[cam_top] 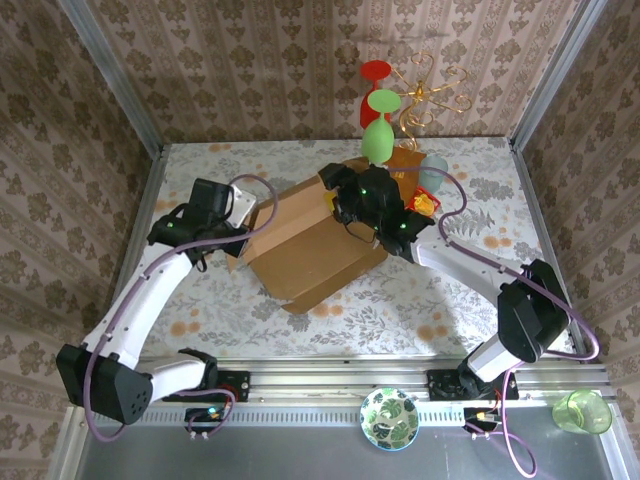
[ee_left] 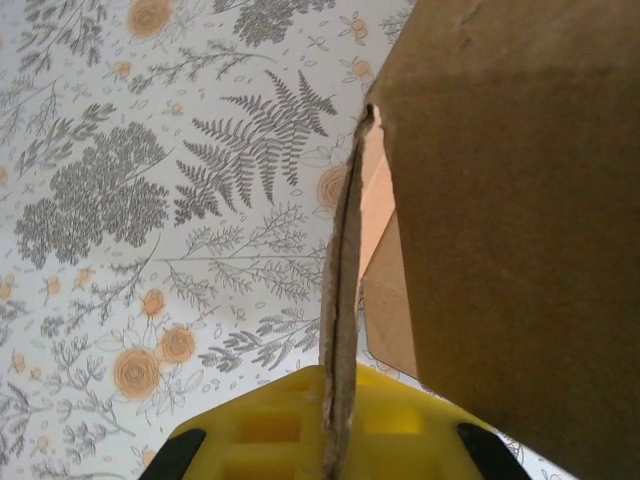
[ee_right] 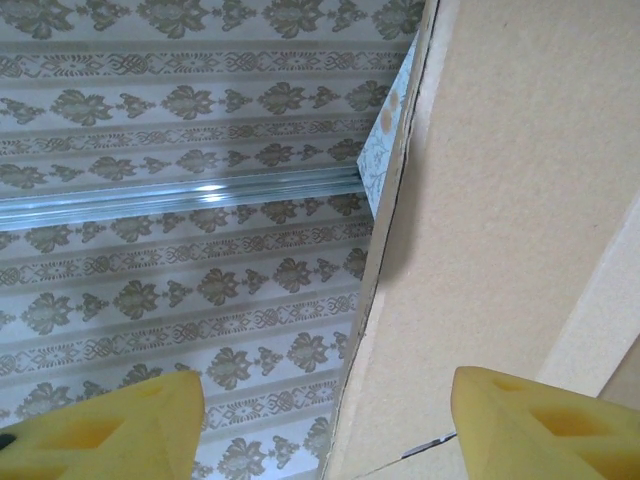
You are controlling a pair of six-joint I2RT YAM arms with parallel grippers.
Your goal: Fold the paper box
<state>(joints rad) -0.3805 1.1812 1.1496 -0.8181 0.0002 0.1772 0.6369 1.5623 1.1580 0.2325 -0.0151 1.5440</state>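
A: How are the jaws found?

B: The left gripper [ee_left: 335,425] is seen closed flat on a thin cardboard edge, which rises from between its yellow fingers [ee_left: 400,425]. That edge belongs to a side flap of the paper box [cam_top: 310,245]. The right gripper [ee_right: 320,420] is seen with its fingers well apart. A panel edge runs up between them and is not clamped.

A: Where is the box placed from each tool?

B: From the left gripper the main body is spread ahead and to its right, resting on the patterned table [cam_top: 400,300]. From the right gripper a broad panel is stood just ahead and to the right, with the wall seen past it on the left.

A: How is it judged to handle?

B: It is judged light and stiff across the board, but ready to bend along its creases. Crushing is risked if corners are pinched hard. Hold is best taken at a flap's free edge, near its middle, so the fold is driven along the crease
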